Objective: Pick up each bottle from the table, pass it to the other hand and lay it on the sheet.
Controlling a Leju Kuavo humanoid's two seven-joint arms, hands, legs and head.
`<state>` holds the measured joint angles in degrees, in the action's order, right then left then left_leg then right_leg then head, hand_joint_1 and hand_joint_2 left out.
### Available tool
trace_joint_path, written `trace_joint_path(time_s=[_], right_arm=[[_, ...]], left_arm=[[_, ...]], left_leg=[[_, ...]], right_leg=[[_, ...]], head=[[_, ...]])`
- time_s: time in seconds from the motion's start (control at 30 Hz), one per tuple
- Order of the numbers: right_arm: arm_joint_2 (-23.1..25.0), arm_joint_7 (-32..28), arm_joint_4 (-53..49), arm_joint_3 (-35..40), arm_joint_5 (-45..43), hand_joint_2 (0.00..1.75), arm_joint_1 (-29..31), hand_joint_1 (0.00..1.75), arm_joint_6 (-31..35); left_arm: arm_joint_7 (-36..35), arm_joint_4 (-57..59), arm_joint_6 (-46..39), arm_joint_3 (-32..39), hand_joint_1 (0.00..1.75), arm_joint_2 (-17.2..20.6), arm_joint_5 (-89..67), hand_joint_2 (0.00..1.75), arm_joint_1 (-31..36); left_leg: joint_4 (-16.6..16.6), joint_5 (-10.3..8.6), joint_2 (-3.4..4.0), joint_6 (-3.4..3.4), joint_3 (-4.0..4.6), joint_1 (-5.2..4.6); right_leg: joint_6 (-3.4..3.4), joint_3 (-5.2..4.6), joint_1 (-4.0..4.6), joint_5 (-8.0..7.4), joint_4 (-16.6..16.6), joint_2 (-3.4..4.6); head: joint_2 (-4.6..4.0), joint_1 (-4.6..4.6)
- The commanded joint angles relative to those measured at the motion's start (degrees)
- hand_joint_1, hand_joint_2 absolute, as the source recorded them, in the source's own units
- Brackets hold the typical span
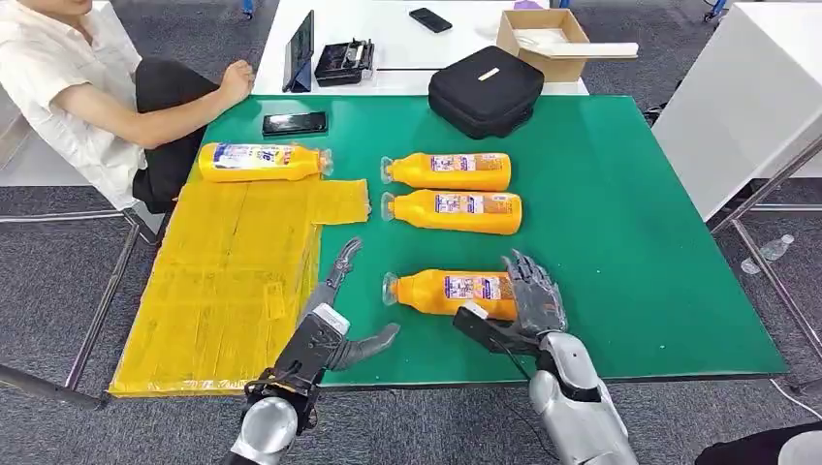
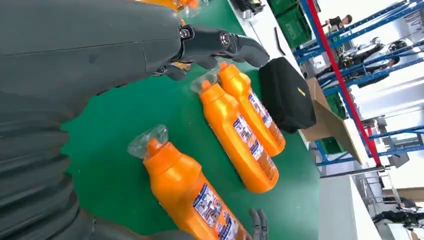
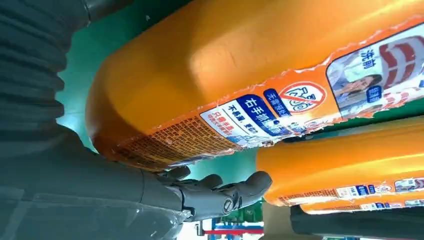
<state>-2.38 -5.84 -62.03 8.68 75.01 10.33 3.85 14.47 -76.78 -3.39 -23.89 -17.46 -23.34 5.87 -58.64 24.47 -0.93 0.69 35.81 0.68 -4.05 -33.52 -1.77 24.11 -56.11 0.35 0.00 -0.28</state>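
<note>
Nearest bottle (image 1: pixel 448 292) lies near the desk's front edge, base against right hand (image 1: pixel 531 295). Fingers not yet closed around it. Left hand (image 1: pixel 334 325) spread, holding nothing.

The left hand (image 1: pixel 334 329) hovers with fingers spread, holding nothing; the right hand (image 1: pixel 528 300) is open at a bottle's (image 1: pixel 451 291) base.

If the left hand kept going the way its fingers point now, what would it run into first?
Probably nothing nearby: the left hand points up the bare green table, between the yellow sheet and the nearest bottle. Further on, perhaps the sheet's flap; depth is unclear.
</note>
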Motion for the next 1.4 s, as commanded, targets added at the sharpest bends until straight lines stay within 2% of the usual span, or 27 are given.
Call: trace_joint_path(time_s=[0.03,0.23,0.27,0.33,0.67,1.07,1.17,1.27,1.33,1.4], right_arm=[[-1.83,-2.0,10.64,-1.55,-4.1,1.75,1.94,1.75,-3.53],[-4.43,-5.59,11.0,-2.89,-11.36,1.75,-0.33,1.75,-6.81],[-4.75,-5.76,10.98,-2.32,-12.32,1.75,-0.56,1.75,-6.98],[-4.91,-6.3,10.74,-1.94,-14.3,1.75,-0.89,1.75,-7.27],[-5.23,-6.57,10.07,-1.74,-16.67,1.75,-1.3,1.75,-7.88],[-5.85,-8.03,8.32,-1.85,-21.07,1.75,-3.07,1.75,-8.01],[-5.46,-8.8,6.61,-2.21,-22.59,1.75,-4.0,1.75,-7.83],[-2.65,-10.23,-2.45,-4.55,-26.57,1.75,-7.8,1.75,-6.61],[-0.74,-11.13,-7.73,-5.0,-28.8,1.75,-8.92,1.75,-7.38],[0.25,-11.59,-9.36,-4.77,-30.0,1.75,-8.35,1.75,-7.8]], left_arm=[[0.43,4.12,-0.03,-1.07,0.0,-2.54,-0.02,1.75,2.36],[1.32,4.71,0.51,-1.33,0.0,-2.54,0.37,1.75,2.49],[1.43,4.85,0.61,-1.38,0.0,-2.54,0.43,1.75,2.52],[1.51,5.0,0.69,-1.36,0.0,-2.54,0.49,1.75,2.61],[1.75,5.02,0.76,-1.48,0.0,-2.54,0.59,1.75,2.73],[2.32,5.25,0.63,-1.89,0.0,-2.54,1.5,1.75,3.17],[2.88,4.92,-0.47,-1.7,0.0,-2.54,3.11,1.75,3.02],[1.34,4.15,-3.71,-0.9,0.0,-2.54,7.99,1.75,2.2],[-1.79,5.95,-3.08,0.06,0.0,-2.54,18.06,1.75,1.82],[-1.06,8.89,-3.54,0.81,0.0,-2.54,21.72,1.75,1.86]], left_leg=[[0.04,0.05,-0.08,0.02,-0.28,0.07],[0.08,-0.03,-0.28,0.04,-0.45,0.06],[0.01,0.03,-0.3,0.03,-0.49,0.09],[0.02,0.12,-0.18,0.08,-0.55,0.08],[0.02,0.16,-0.23,0.08,-0.77,0.07],[0.03,0.13,-0.25,0.07,-0.89,0.07],[0.03,0.12,-0.27,0.08,-0.89,0.07],[0.03,0.14,-0.22,0.07,-0.9,0.07],[0.03,0.15,-0.19,0.05,-0.89,0.08],[0.05,0.15,-0.08,0.05,-0.87,0.04]], right_leg=[[0.27,0.39,0.13,0.07,0.13,-0.21],[0.27,0.56,0.12,0.05,0.23,-0.51],[0.18,0.12,0.13,0.08,0.16,-0.44],[0.13,0.05,0.11,0.09,0.2,-0.27],[0.18,0.46,0.12,0.15,0.19,-0.36],[0.17,0.39,0.12,0.13,0.21,-0.36],[0.18,0.4,0.12,0.13,0.2,-0.39],[0.22,0.39,0.12,0.14,0.19,-0.35],[0.23,0.38,0.13,0.15,0.17,-0.34],[0.18,0.4,0.09,0.11,0.15,-0.18]], head=[[0.0,0.0],[0.0,0.02],[0.0,0.0],[0.0,0.0],[0.0,0.0],[0.0,0.0],[0.0,0.0],[0.0,0.0],[0.0,0.0],[0.0,0.0]])
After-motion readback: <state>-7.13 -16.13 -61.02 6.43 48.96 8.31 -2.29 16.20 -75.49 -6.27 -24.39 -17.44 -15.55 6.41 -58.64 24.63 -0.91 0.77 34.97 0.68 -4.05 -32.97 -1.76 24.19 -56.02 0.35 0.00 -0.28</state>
